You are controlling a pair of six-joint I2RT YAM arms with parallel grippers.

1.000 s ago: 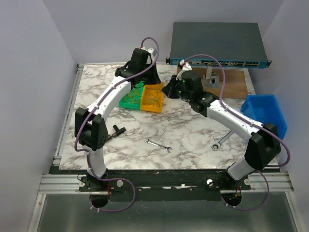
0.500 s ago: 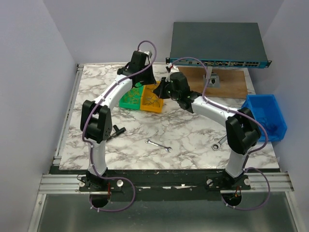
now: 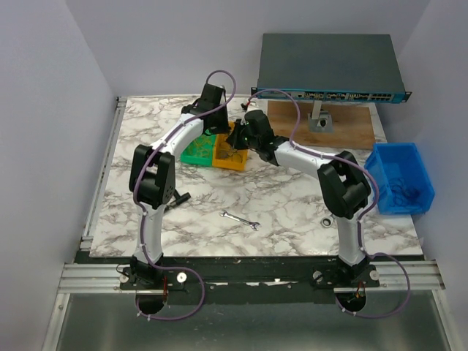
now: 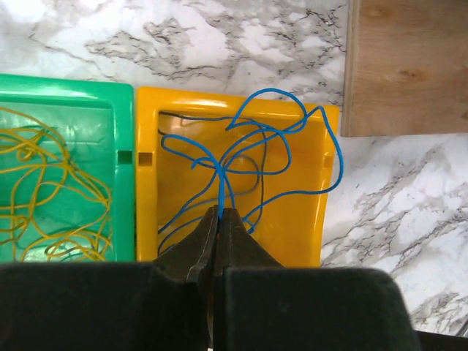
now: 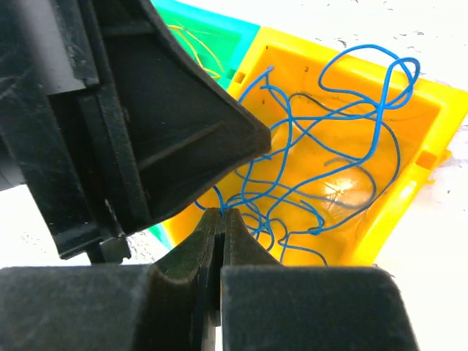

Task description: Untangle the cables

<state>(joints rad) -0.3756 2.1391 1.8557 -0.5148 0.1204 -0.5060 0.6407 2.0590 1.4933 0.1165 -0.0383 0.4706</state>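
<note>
Thin blue cables [image 4: 256, 150] lie looped and tangled in a yellow bin [image 4: 150, 212]; they show in the right wrist view [image 5: 329, 139] too. Thin yellow cables [image 4: 51, 190] lie in the green bin [image 4: 88, 99] beside it. My left gripper [image 4: 220, 212] is shut on a blue cable strand above the yellow bin. My right gripper [image 5: 221, 212] is shut on a blue cable strand too, right beside the left gripper's black body [image 5: 146, 110]. In the top view both grippers, left [image 3: 213, 123] and right [image 3: 241, 137], meet over the yellow bin [image 3: 228, 157].
A wooden board [image 3: 344, 124] and a dark network switch [image 3: 329, 66] stand at the back right. A blue bin [image 3: 404, 179] sits at the right edge. A silver wrench [image 3: 240, 219] and a small black part [image 3: 179, 197] lie on the marble table.
The right arm has folded in and moved left, bringing its gripper over the yellow bin next to the left gripper. The left arm's elbow has shifted right.
</note>
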